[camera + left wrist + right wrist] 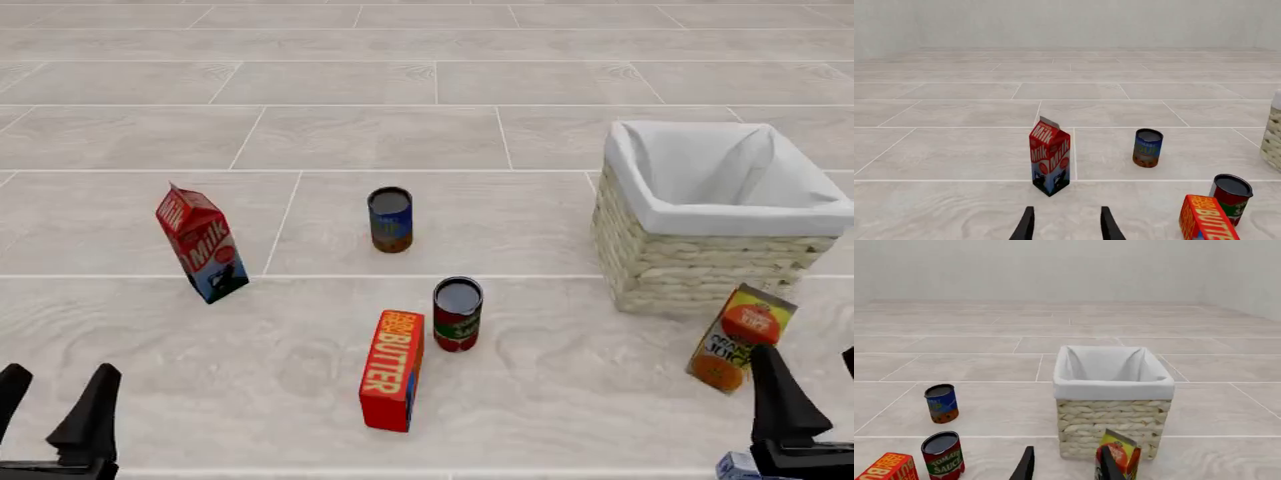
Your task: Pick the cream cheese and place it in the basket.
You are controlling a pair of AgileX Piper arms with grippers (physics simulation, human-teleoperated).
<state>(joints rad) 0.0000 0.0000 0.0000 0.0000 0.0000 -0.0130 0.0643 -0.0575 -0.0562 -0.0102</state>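
Front view shows the cream cheese (738, 466) only as a small pale blue-and-white corner at the bottom edge, just beside the right hand (817, 410), on the bench (574, 400). It lies outside the basket (694, 265), which stands well apart from it, farther back on the right side, its white cloth liner (721, 185) folded over the woven rim.

Between the cream cheese and the basket an orange juice carton (738, 338) stands tilted, close to the basket's near wall; whether they touch cannot be told. In the right wrist view the same carton (1119, 452) sits in front of the basket (1111, 427), partly behind one dark finger.

The right hand hangs low with its fingers spread and nothing between them. The left hand (47, 405), at the bottom left corner, is likewise spread and holds nothing; its wrist view shows both fingertips apart over bare bench.

Toward the middle, a red-orange butter box (392, 370) stands on end, with a tomato sauce can (457, 314) just beside it. A blue can (390, 220) stands farther back. A red-and-blue milk carton (202, 243) leans at the left, well apart from the rest.
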